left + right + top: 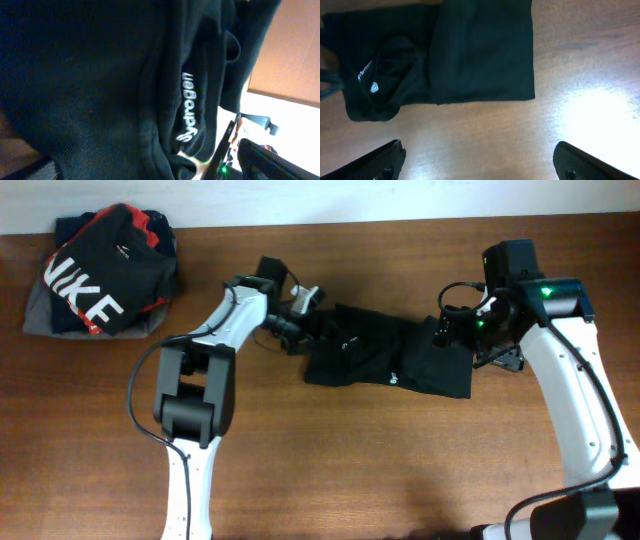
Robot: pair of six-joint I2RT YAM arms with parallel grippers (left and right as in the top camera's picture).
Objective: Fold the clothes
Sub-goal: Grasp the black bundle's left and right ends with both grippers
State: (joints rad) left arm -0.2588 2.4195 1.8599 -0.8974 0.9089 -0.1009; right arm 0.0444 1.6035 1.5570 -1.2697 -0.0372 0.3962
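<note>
The black T-shirt (385, 358) lies folded into a wide band at the table's middle. My left gripper (293, 328) is at its left end, by the collar. Black fabric (100, 85) with a white lettered collar label (184, 107) fills the left wrist view between the open jaws' fingertips. My right gripper (452, 330) hovers over the shirt's right end. In the right wrist view its fingers (480, 160) are spread wide over bare wood, empty, with the folded shirt (480, 55) and its small white logo (374, 88) beyond them.
A black-and-red NIKE garment (105, 275) sits on a grey folded garment (38, 315) at the table's back left corner. The table's far edge (400, 222) runs behind the arms. Bare wood (400, 460) lies in front of the shirt.
</note>
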